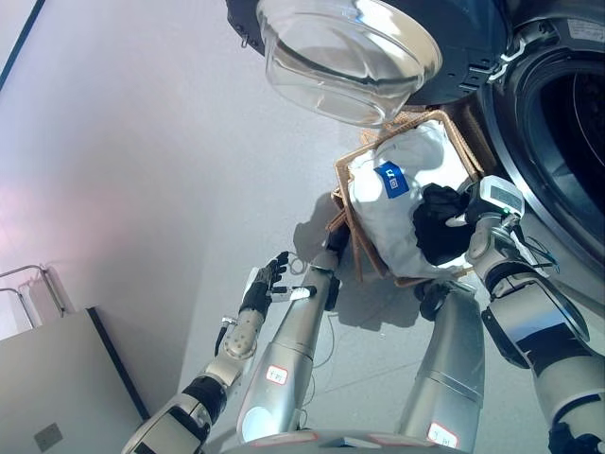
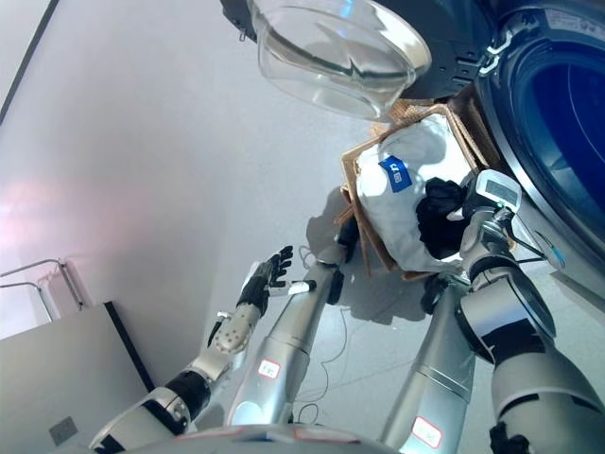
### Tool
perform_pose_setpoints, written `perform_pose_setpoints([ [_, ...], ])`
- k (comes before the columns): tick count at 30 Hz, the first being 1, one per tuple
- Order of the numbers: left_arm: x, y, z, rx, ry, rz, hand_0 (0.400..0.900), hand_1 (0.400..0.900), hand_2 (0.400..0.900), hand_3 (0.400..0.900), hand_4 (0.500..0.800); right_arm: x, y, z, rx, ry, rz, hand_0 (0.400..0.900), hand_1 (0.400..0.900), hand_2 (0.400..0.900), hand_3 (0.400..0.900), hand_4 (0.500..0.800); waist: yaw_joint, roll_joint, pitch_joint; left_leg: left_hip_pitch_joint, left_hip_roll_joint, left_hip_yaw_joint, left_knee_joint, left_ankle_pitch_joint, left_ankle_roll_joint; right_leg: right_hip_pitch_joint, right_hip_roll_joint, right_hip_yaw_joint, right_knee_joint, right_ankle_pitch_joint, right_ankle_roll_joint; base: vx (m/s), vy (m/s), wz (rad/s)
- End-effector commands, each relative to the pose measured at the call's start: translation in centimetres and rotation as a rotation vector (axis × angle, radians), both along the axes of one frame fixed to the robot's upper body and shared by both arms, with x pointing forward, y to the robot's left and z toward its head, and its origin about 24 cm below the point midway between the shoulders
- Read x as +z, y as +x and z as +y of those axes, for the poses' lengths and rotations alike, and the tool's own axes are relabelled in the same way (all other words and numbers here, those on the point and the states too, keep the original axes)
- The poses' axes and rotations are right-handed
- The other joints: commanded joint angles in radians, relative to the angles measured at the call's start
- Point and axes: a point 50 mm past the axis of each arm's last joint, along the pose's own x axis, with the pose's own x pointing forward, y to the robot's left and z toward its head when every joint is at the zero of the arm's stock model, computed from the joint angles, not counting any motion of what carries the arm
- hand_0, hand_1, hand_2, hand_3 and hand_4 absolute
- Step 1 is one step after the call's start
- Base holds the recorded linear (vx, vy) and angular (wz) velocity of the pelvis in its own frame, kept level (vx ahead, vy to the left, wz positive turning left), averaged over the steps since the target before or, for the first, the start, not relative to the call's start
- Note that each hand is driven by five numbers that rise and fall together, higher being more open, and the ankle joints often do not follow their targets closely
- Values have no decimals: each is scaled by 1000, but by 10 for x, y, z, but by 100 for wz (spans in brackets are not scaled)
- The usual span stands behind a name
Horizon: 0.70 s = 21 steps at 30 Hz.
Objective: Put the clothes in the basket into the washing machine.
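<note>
A brown wicker basket (image 1: 345, 194) with a white liner (image 1: 388, 222) and a blue label stands on the floor beside the washing machine (image 1: 558, 113). The machine's round door (image 1: 350, 57) with its glass bowl hangs open above the basket. A black garment (image 1: 435, 236) lies in the basket. My right hand (image 1: 463, 213) reaches into the basket and meets the black garment; its dark fingers merge with the cloth. My left hand (image 1: 265, 284) is held over the floor left of the basket, fingers straight and empty.
A grey cabinet (image 1: 57, 397) stands at the lower left, with a metal rail (image 1: 38, 284) behind it. Grey floor spreads to the left of the basket. The dark drum opening (image 2: 577, 104) is at the right edge.
</note>
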Motion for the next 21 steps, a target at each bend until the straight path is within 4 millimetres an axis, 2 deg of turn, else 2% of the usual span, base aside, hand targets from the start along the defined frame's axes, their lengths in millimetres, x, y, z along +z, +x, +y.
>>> perform_pose_setpoints([
  [1,-28,-24,32,98,134,138,900,900,900,900,800,-1,-8,-13,-39,1,-26,400,400,400,400,500,-1,30,16,47,-52,70,-12,-84,86,116,61,15,-60,-17,33,13,2,-15],
  [10,-34,-26,39,123,167,175,900,900,900,900,800,-11,-6,0,-46,120,-78,400,400,400,400,500,-23,7,31,202,-23,73,-160,-34,79,281,96,-8,-237,54,44,2,-8,-12],
  [13,-38,-30,42,134,179,206,900,900,900,900,800,-15,-6,5,-58,189,-111,400,400,400,400,500,-36,-15,30,268,-7,72,-215,-19,79,353,116,-17,-318,81,47,33,-40,-16],
  [15,-43,-36,45,142,187,233,900,900,900,900,800,-28,-10,13,-78,281,-126,400,400,400,400,500,-47,-35,19,347,6,72,-275,-4,76,439,136,-21,-403,105,48,53,-39,-15],
  [16,-43,-36,45,142,187,233,900,900,900,900,800,-28,-10,13,-78,282,-126,400,400,400,400,500,-47,-35,20,349,7,71,-276,-3,76,441,136,-22,-404,106,48,59,-28,-21],
  [17,-47,-42,48,149,194,260,900,900,900,900,800,-39,-14,17,-103,374,-137,400,400,400,400,500,-56,-48,9,410,17,74,-321,6,75,507,150,-19,-469,125,52,47,-21,-14],
  [18,-47,-42,48,149,194,260,900,900,900,900,800,-39,-14,17,-103,375,-137,400,400,400,400,500,-56,-48,11,413,17,73,-323,7,75,510,150,-19,-470,126,52,9,-22,-28],
  [19,-50,-47,52,153,202,281,900,900,900,900,800,-48,-19,19,-149,485,-165,400,400,400,400,500,-60,-53,-4,455,30,74,-370,40,77,561,163,-26,-543,168,49,5,-7,-23],
  [20,-53,-52,53,152,204,299,900,900,900,900,800,-58,-26,18,-216,605,-201,400,400,400,400,500,-63,-56,-15,494,36,76,-396,44,76,604,168,-25,-585,179,52,5,-7,-23],
  [21,-53,-52,53,152,204,299,900,900,900,900,800,-58,-26,18,-216,605,-201,400,400,400,400,500,-63,-56,-13,497,36,76,-398,44,76,608,169,-25,-587,180,52,77,-3,-24],
])
